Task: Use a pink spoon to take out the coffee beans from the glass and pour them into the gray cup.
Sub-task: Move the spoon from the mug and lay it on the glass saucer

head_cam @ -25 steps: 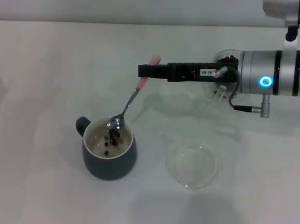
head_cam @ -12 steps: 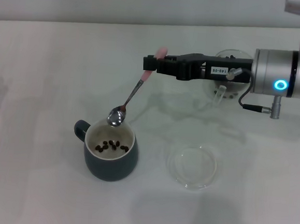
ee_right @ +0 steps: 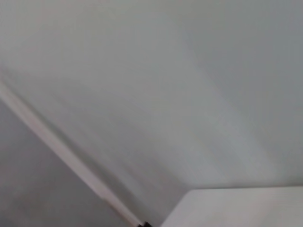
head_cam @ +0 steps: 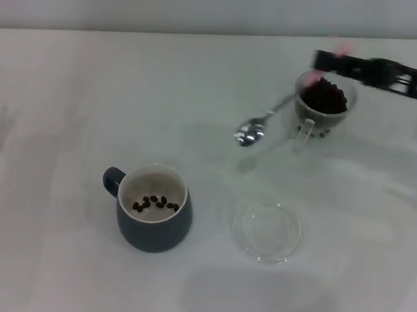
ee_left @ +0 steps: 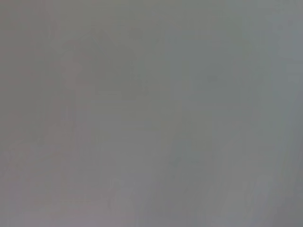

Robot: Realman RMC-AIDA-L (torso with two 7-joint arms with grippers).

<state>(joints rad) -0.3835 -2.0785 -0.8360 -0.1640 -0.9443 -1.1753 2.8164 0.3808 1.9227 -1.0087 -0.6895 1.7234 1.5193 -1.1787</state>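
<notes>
In the head view my right gripper (head_cam: 330, 60) is shut on the pink handle of the pink spoon (head_cam: 265, 123), at the far right above the glass (head_cam: 322, 107). The spoon hangs down to the left, its empty metal bowl in the air between the glass and the gray cup (head_cam: 152, 209). The glass holds a heap of coffee beans (head_cam: 325, 97). The gray cup stands front left, handle to the left, with several beans (head_cam: 155, 203) on its cream bottom. My left gripper is out of view. The wrist views show only blurred grey surfaces.
A flat round clear glass dish (head_cam: 266, 231) lies on the white table (head_cam: 68, 101), to the right of the gray cup and in front of the glass.
My right gripper has moved right and back with the spoon, from over the gray cup to above the glass. The beans that were in the spoon now lie in the cup.
</notes>
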